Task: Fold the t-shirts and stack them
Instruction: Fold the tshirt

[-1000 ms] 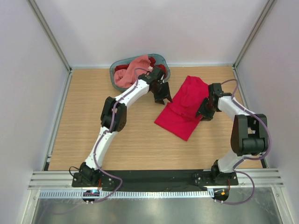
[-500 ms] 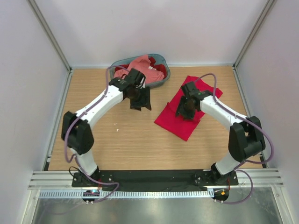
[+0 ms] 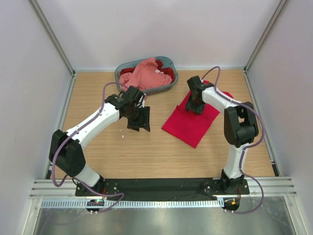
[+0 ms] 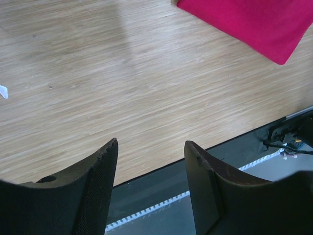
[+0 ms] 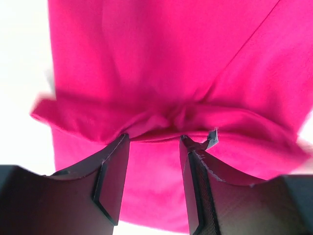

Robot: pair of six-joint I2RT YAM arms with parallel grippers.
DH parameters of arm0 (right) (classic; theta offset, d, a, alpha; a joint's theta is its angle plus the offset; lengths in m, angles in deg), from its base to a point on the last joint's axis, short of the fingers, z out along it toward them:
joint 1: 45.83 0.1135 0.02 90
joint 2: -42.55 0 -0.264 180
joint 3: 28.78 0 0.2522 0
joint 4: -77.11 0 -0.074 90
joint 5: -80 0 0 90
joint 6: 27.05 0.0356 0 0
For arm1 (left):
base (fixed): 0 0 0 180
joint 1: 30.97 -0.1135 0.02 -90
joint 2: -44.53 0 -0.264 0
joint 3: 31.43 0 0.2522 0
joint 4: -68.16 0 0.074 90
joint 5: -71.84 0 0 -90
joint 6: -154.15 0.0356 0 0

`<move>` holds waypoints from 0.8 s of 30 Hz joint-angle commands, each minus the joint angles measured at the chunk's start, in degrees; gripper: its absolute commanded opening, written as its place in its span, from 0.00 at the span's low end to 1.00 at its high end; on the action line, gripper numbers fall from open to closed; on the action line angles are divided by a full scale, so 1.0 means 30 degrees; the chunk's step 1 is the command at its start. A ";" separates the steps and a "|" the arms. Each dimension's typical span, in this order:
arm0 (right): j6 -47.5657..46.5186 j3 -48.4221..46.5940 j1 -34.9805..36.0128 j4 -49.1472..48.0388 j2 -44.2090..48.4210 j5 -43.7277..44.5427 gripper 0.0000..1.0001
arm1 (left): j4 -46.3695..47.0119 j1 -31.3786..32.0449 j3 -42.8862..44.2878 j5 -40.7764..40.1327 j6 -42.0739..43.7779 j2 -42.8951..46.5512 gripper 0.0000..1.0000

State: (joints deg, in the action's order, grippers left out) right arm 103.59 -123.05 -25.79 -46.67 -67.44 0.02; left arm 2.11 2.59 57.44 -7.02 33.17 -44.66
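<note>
The bunched ridge of the crimson t-shirt [image 5: 161, 58] should be pinched deep by the spread right gripper [image 5: 152, 139] astride it before lifting.

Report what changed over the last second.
The left gripper swung from beside the basket toward the near left, open and empty. The right gripper shifted a little left and farther away over the crimson shirt, jaws open astride a fold. Basket and its pink shirt stayed put.
</note>
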 commanded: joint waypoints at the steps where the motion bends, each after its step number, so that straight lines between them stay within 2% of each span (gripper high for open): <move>1: -0.1387 -0.2452 -0.1722 0.0436 -0.0627 0.1229 0.52 | 0.0058 0.0121 0.0391 0.0477 0.0483 0.0521 0.58; 6: -0.2792 -0.4304 -0.3102 0.2073 -0.0281 0.0562 0.55 | 0.0263 0.0297 0.1503 0.1267 0.1066 -0.1231 0.69; 9: -0.3030 -0.3549 -0.3015 0.2546 0.1941 -0.0959 0.58 | 0.0584 0.0268 0.2879 0.1210 0.1595 -0.2376 0.76; 10: -0.3030 -0.2181 -0.3044 0.2460 0.2673 -0.1576 0.58 | 0.0672 0.0239 0.3202 0.1268 0.1684 -0.3221 0.77; 11: -0.2943 -0.1355 -0.3044 0.2343 0.4218 -0.2337 0.64 | 0.0876 0.0210 0.3930 0.1355 0.1743 -0.3694 0.78; 13: -0.2503 0.1660 -0.3044 0.1759 0.5661 -0.4827 0.68 | 0.0995 0.0122 0.4608 0.2055 0.1860 -0.5270 0.79; 17: -0.2152 0.6407 -0.2927 0.0269 0.9727 -0.6003 0.78 | 0.0995 -0.0054 0.6511 0.3113 0.2065 -0.7762 0.78; 18: -0.2064 0.8215 -0.2927 -0.0028 1.0205 -0.6384 0.78 | 0.1082 -0.0083 0.6748 0.3317 0.2095 -0.8148 0.77; 24: -0.0103 1.4138 -0.2957 -0.3102 1.2610 -0.7880 0.77 | 0.1055 -0.0171 0.8241 0.4313 0.2709 -1.0640 0.74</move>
State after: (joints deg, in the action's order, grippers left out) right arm 99.46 -86.87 -34.43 -48.82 -32.17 -19.25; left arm 4.90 2.52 78.73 1.76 39.11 -75.19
